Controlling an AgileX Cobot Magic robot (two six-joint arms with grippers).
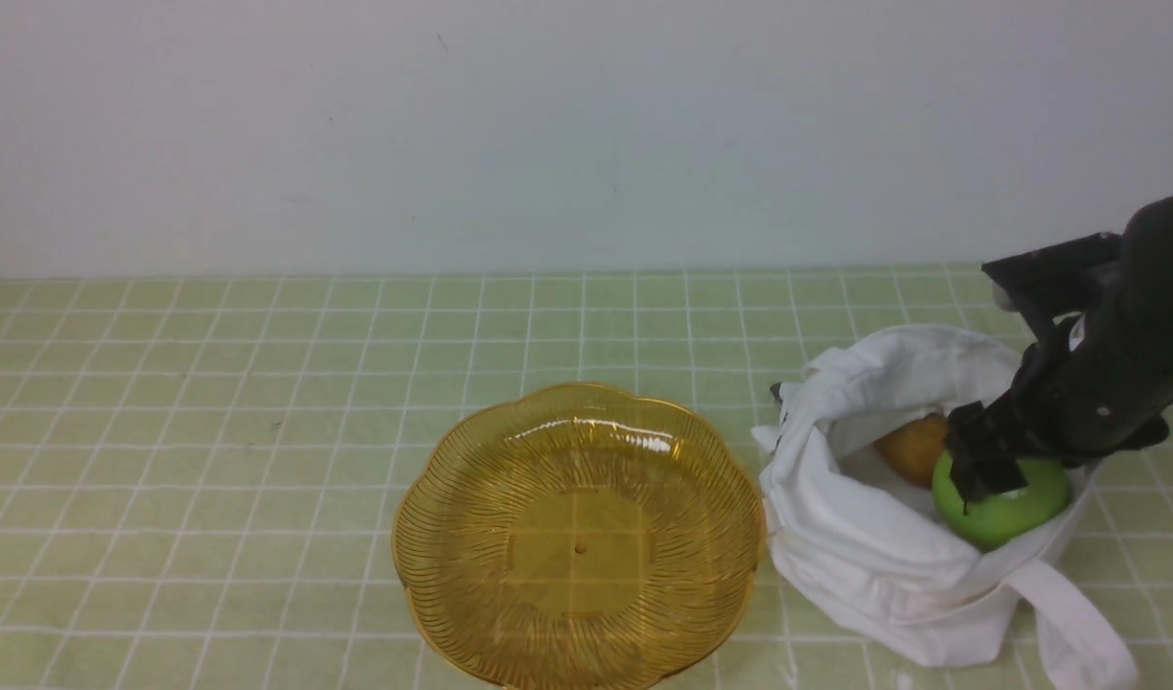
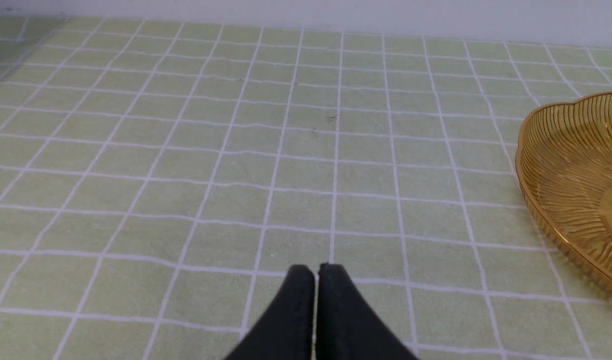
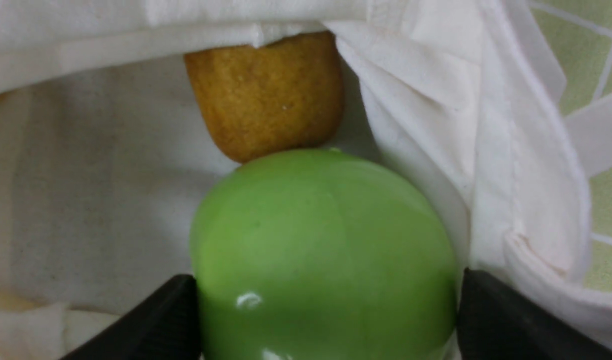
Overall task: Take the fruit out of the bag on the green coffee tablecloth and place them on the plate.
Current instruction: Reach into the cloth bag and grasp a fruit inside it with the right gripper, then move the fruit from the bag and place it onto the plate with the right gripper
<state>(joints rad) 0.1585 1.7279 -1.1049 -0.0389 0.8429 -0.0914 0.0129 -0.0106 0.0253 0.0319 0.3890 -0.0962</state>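
My right gripper (image 3: 331, 315) straddles the green apple (image 3: 326, 240), grip unclear; left gripper (image 2: 316, 272) clenched empty; plate (image 1: 579, 546) at six o'clock.

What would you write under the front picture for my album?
The robot's right jaws reach around a green apple inside the white bag.

Matte black right arm (image 1: 1114, 355), dark blocky fingers (image 1: 989, 460)

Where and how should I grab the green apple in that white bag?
From above, through the bag's open mouth, across the apple's opposite sides. It is round, and the brown fruit lies against one side; the right gripper's fingers already straddle it clear of that, which seems best.
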